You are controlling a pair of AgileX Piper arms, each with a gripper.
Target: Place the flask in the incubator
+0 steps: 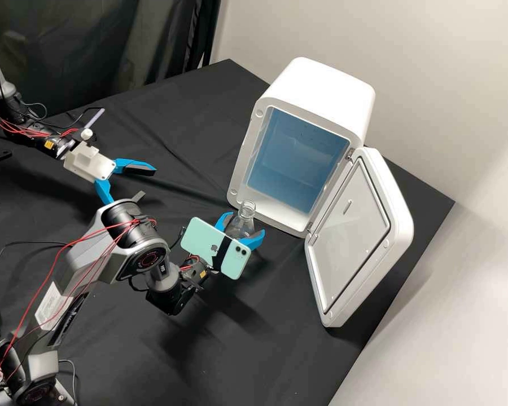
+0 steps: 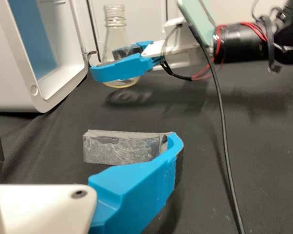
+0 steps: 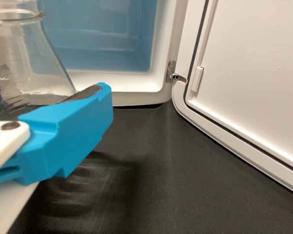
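we're mid-carry: the right fingers [image 1: 255,239] are clamped on the flask [image 1: 244,217], with the open incubator [image 1: 322,96] just ahead of them. next we'd ease it forward and inside. the left fingers [image 1: 132,166] are apart, holding nothing.

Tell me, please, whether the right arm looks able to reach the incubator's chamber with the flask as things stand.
Probably yes: the door stands wide open, the chamber faces the flask held in the right arm's fingers, and only bare bench lies between them.
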